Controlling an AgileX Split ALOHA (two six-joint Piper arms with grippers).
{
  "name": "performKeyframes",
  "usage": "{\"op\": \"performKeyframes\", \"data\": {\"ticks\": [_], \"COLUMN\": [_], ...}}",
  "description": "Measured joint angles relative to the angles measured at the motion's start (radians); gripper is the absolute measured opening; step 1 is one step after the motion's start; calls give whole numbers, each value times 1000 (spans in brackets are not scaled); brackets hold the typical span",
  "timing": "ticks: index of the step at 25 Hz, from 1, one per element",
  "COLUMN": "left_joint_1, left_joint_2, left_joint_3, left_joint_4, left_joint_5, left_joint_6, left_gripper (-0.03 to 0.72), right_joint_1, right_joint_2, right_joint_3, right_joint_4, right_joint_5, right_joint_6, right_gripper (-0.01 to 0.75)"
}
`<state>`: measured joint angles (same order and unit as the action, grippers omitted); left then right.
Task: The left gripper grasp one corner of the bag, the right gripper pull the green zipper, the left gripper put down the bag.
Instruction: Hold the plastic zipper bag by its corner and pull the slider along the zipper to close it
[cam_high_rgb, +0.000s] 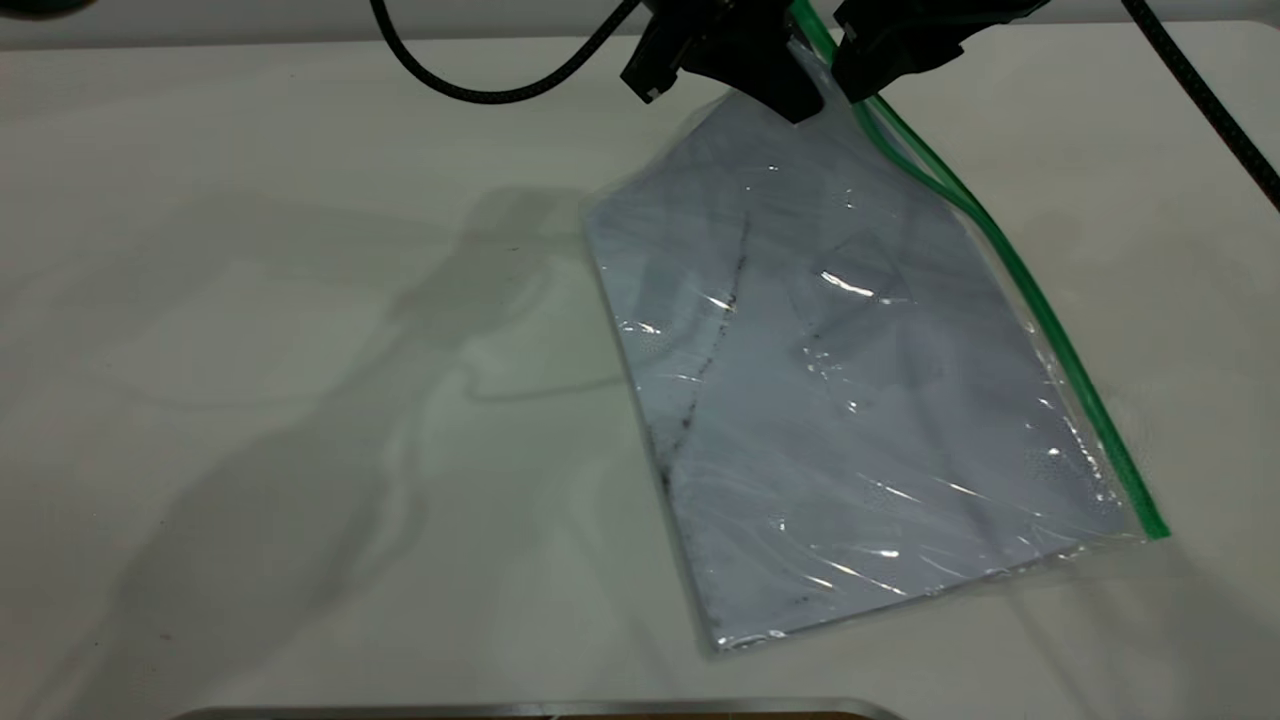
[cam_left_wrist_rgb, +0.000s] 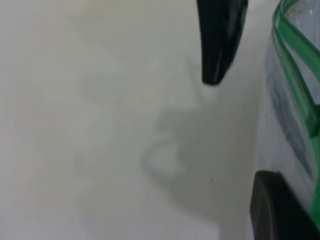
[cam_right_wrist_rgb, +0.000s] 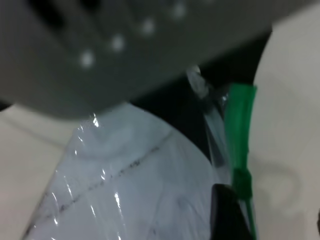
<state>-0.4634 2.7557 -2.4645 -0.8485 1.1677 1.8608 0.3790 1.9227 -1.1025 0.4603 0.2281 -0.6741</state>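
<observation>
You have the bag (cam_high_rgb: 850, 400) hanging by its top corner (cam_high_rgb: 790, 95) from the left gripper (cam_high_rgb: 770, 85), whose fingers are pinched on that corner, while its bottom edge rests on the table (cam_high_rgb: 250, 350). The green zipper (cam_high_rgb: 1010, 270) runs down and away from the held corner along the edge on the right arm's side, its two strips parted near the top. The right gripper (cam_high_rgb: 880, 75) sits just beside the left one, right at the strip's upper end, so it is the nearer arm for the pull; its fingers have not yet closed on the slider.

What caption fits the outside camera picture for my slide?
Two black grippers, left and right, meet at the lifted top corner of a clear bag beside its green zipper.
</observation>
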Motion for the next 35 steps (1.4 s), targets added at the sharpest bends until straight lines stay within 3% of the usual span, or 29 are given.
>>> {"op": "performKeyframes", "data": {"ticks": [14,26,35], "left_joint_1": [-22,-27,-17], "left_joint_2": [1,3,6], "left_joint_3": [0,0,0], "left_joint_4": [-7,-23,-56], "left_joint_5": [0,-6,-7], "left_joint_6": [7,9,-2], "left_gripper": [52,52,52], "right_joint_1": [0,0,0], "right_joint_2": [0,0,0], "right_joint_3": [0,-1,-5], "right_joint_4": [27,34,34], "right_joint_5": [2,34,55], "right_joint_6": [0,-14,-23], "right_gripper": [370,47,36]}}
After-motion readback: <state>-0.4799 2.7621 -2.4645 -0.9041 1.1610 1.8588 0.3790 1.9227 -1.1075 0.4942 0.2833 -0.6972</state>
